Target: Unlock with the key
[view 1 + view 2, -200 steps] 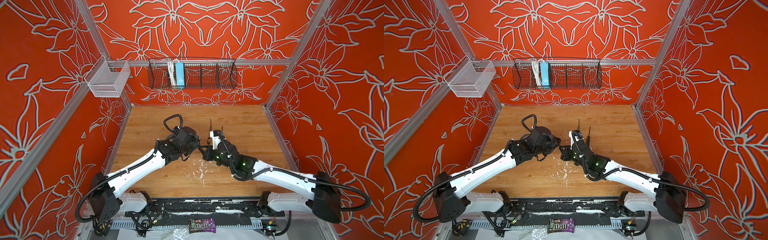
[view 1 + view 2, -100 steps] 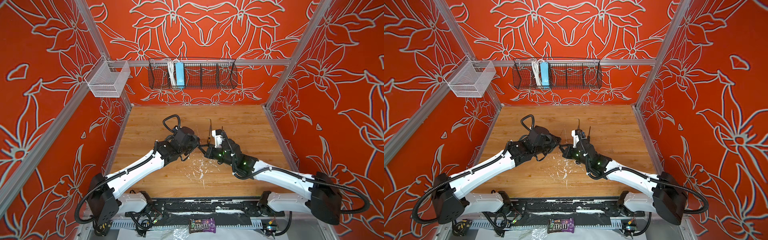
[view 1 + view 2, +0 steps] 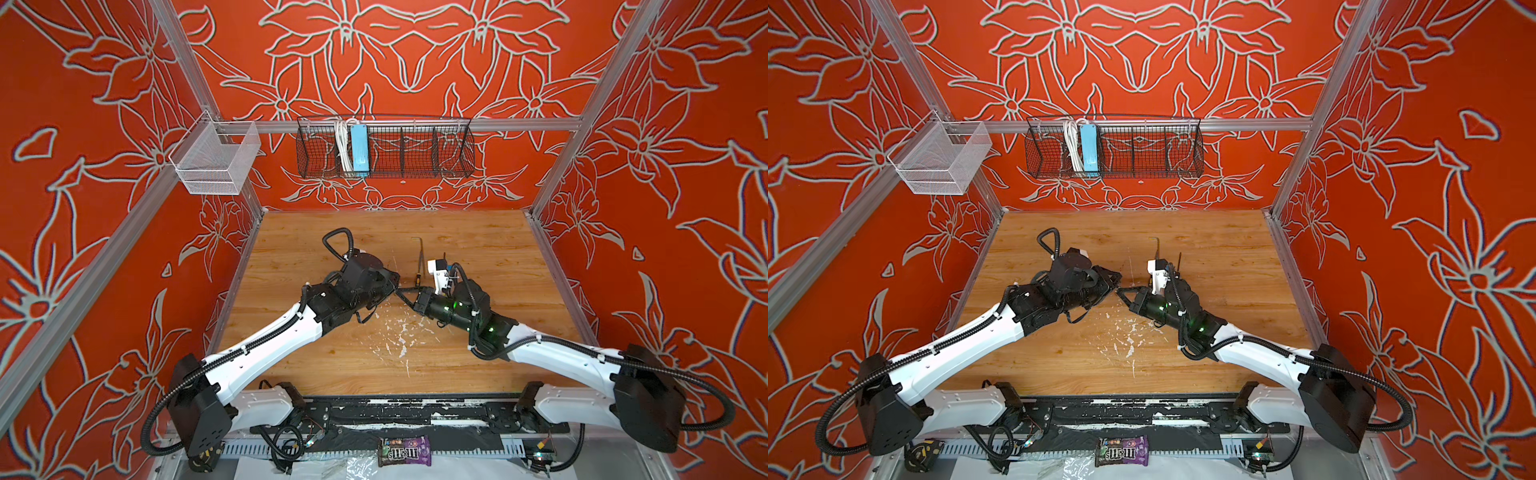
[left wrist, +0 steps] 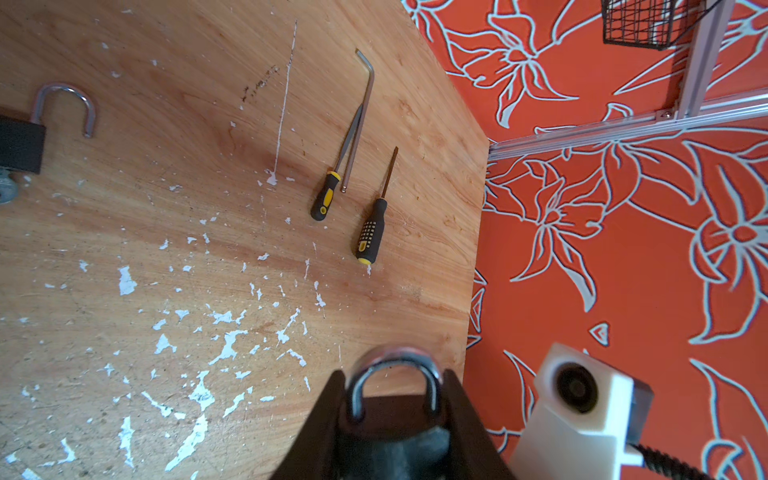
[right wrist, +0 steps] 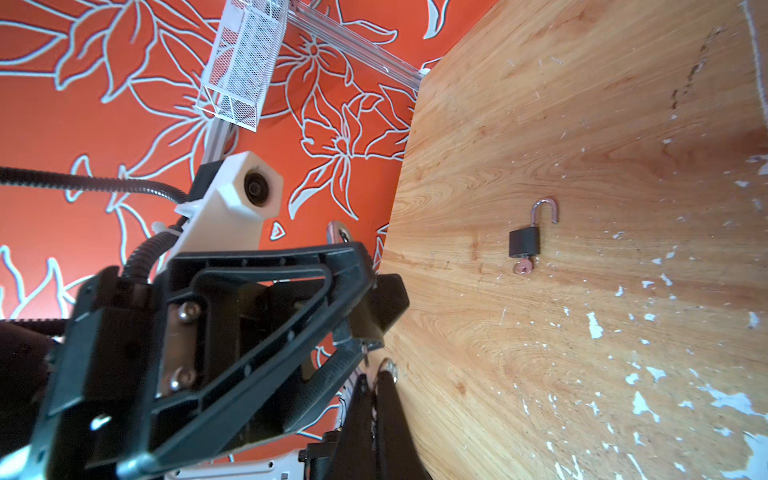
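My left gripper (image 4: 392,374) is shut on a black padlock (image 4: 395,411), its jaws pressing the body from both sides, and the silver shackle (image 4: 394,359) is closed. In the right wrist view the same padlock (image 5: 376,305) hangs in the left gripper (image 5: 365,291). My right gripper (image 5: 374,382) is shut on a small silver key (image 5: 388,368), with its blade at the padlock's underside. In both top views the left gripper (image 3: 390,284) (image 3: 1113,282) and the right gripper (image 3: 409,297) (image 3: 1126,294) meet tip to tip over mid-table.
A second black padlock (image 5: 524,243) lies on the wooden table (image 3: 478,249) with its shackle open and a key in it. Two screwdrivers (image 4: 325,200) (image 4: 371,230) and a hex key (image 4: 362,116) lie toward the back. A black wire basket (image 3: 384,151) and a white mesh basket (image 3: 216,160) hang on the walls.
Both grippers have risen slightly while staying tip to tip. Neither grip has changed.
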